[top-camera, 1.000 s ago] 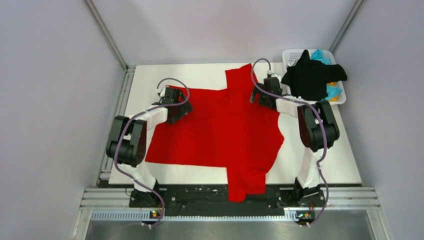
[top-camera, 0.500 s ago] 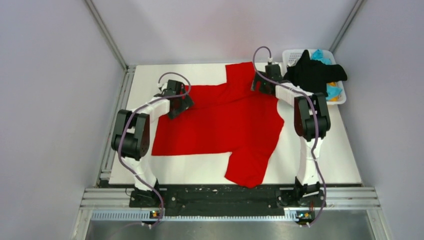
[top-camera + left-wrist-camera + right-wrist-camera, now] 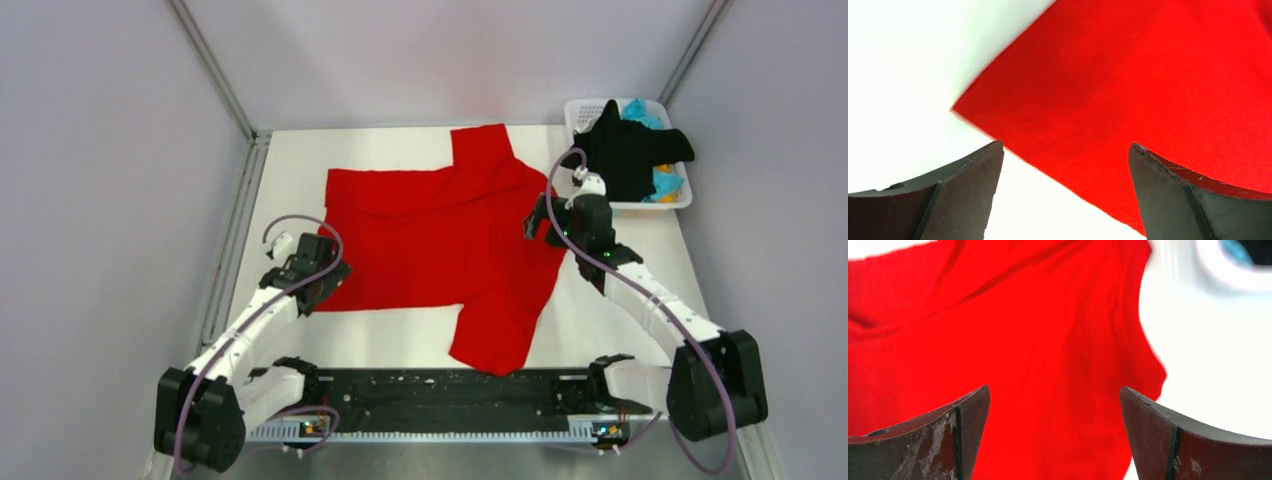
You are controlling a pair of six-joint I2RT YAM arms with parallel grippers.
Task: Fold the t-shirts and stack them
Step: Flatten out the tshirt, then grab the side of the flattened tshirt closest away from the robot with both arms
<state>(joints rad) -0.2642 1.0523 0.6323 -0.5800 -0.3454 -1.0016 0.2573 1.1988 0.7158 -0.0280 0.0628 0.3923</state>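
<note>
The bright red t-shirt (image 3: 440,235) lies spread flat on the white table, one sleeve at the far edge and one at the near edge. My left gripper (image 3: 322,272) is open and empty over the shirt's near-left corner. In the left wrist view its jaws (image 3: 1065,146) stand apart above the red hem (image 3: 1128,90). My right gripper (image 3: 538,222) is open and empty over the shirt's right edge. In the right wrist view its jaws (image 3: 1054,388) stand apart above red cloth (image 3: 1023,340). A black t-shirt (image 3: 625,150) hangs over the basket, with cyan cloth (image 3: 640,110) and orange cloth (image 3: 665,167) under it.
The white plastic basket (image 3: 582,108) stands at the table's far right corner; its rim shows in the right wrist view (image 3: 1208,265). Bare white table (image 3: 620,320) lies to the right of the shirt. Grey walls and metal rails close in the table.
Both arms have drawn back toward the near side from the shirt's far part. The shirt was slid away from the near edge and now lies still; both grippers are off it.
</note>
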